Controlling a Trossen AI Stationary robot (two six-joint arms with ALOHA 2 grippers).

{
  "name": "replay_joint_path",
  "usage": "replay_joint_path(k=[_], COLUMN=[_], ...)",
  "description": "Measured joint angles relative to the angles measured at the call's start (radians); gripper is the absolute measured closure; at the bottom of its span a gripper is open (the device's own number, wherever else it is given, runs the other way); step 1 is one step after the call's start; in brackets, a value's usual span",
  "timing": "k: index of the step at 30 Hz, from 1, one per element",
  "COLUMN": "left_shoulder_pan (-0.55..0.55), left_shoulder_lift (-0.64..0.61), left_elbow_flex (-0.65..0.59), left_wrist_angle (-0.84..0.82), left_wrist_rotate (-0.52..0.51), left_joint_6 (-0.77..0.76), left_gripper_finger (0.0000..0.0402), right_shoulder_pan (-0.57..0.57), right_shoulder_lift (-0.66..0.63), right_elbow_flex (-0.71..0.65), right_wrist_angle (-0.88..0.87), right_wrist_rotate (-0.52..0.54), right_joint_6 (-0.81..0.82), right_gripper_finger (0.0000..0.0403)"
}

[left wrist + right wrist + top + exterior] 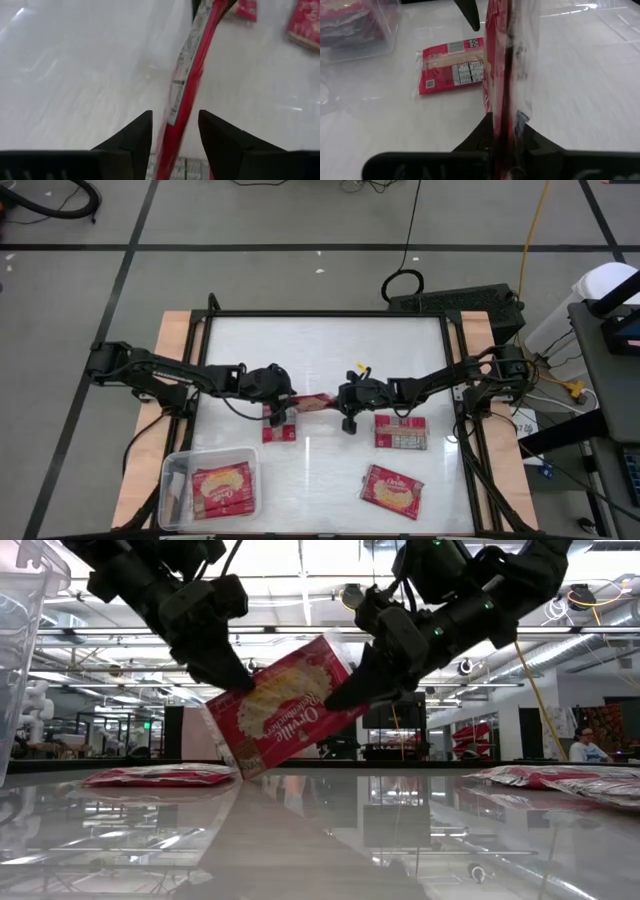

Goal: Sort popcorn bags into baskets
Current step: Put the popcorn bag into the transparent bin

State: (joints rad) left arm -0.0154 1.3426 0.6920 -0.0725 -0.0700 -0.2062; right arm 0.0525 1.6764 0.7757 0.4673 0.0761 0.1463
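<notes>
A red popcorn bag [312,402] hangs on edge between my two grippers over the table's middle; in the low view it [285,705] is tilted, its picture side facing the camera. My left gripper [283,395] is at its left end and my right gripper [345,402] at its right end, only the right one shut on it. The clear basket [172,480] sits at the near left corner with more than one bag [222,488] lying inside. Three more bags lie flat on the table: one [279,430] below the left gripper, one below the right arm, one near the front [392,488]. My left gripper [175,132] has the bag's left end [182,117] between its two fingers, the bag edge-on with free space beside it. The fingers slant down from the table's left. My right gripper [507,125] pinches the bag's right end [502,107] between both fingers, slanting down from the right. The bag is tilted, with its lower corner [245,772] close to the table; whether that corner touches, I cannot tell.
The table has a dark frame [330,314] and wooden side strips. Bare glossy surface lies along the far half and between the basket and the front bag. A person [585,745] sits far off in the room behind.
</notes>
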Motion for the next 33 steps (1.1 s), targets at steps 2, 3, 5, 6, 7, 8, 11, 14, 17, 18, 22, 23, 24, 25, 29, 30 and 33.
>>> replay_joint_path(k=[2,3,5,6,7,8,11,14,17,18,22,23,24,25,29,30,33], left_shoulder_pan=[0.000,0.000,0.000,0.000,0.000,0.000,0.000,0.000,0.000,0.000,0.000,0.000,0.000,0.000,-0.006,-0.009,-0.017], left_shoulder_lift=[0.011,0.015,0.015,0.016,0.022,0.027,0.039,0.056,0.070,0.072,0.072,0.072,0.072,0.068,0.031,0.016,-0.039], left_elbow_flex=[0.001,0.000,0.000,0.000,0.000,0.001,0.000,-0.001,0.003,0.003,0.002,0.002,0.002,0.002,0.002,0.002,0.009], left_wrist_angle=[-0.001,-0.002,-0.004,0.006,0.017,0.020,0.031,0.036,0.108,0.112,0.112,0.110,0.108,0.104,0.086,0.074,0.053], left_wrist_rotate=[0.010,0.017,0.017,0.017,0.017,0.017,0.018,0.034,0.043,0.044,0.047,0.047,0.047,0.047,0.048,0.048,0.067], left_joint_6=[0.001,0.005,0.016,0.022,0.025,0.029,0.051,0.074,0.098,0.104,0.126,0.120,0.112,0.103,0.089,0.088,0.087], left_gripper_finger=[0.0240,0.0240,0.0240,0.0241,0.0241,0.0243,0.0257,0.0284,0.0319,0.0334,0.0385,0.0386,0.0383,0.0378,0.0365,0.0367,0.0385], right_shoulder_pan=[0.000,0.000,0.000,0.000,0.000,0.000,0.000,0.000,0.000,0.000,0.000,0.000,0.000,0.000,0.000,0.002,0.009], right_shoulder_lift=[0.000,0.000,0.000,0.000,0.000,0.000,0.000,0.000,0.000,0.000,0.000,0.000,0.000,0.000,-0.001,0.000,0.000], right_elbow_flex=[-0.008,-0.011,-0.019,-0.024,-0.027,-0.029,-0.030,-0.030,-0.030,-0.030,-0.029,-0.029,-0.029,-0.029,-0.027,-0.027,-0.029], right_wrist_angle=[0.006,0.008,0.016,0.027,0.034,0.038,0.039,0.041,0.041,0.041,0.038,0.038,0.039,0.042,0.065,0.070,0.072], right_wrist_rotate=[0.000,0.000,0.000,0.000,0.000,0.000,0.000,0.000,0.000,0.000,0.000,0.000,0.001,0.001,0.001,0.001,0.004], right_joint_6=[-0.005,-0.006,-0.007,-0.007,-0.008,-0.008,-0.013,-0.020,-0.020,-0.021,-0.021,-0.020,-0.016,-0.011,-0.012,-0.014,-0.017], right_gripper_finger=[0.0392,0.0391,0.0391,0.0391,0.0390,0.0390,0.0390,0.0390,0.0390,0.0390,0.0390,0.0390,0.0390,0.0389,0.0374,0.0366,0.0334])
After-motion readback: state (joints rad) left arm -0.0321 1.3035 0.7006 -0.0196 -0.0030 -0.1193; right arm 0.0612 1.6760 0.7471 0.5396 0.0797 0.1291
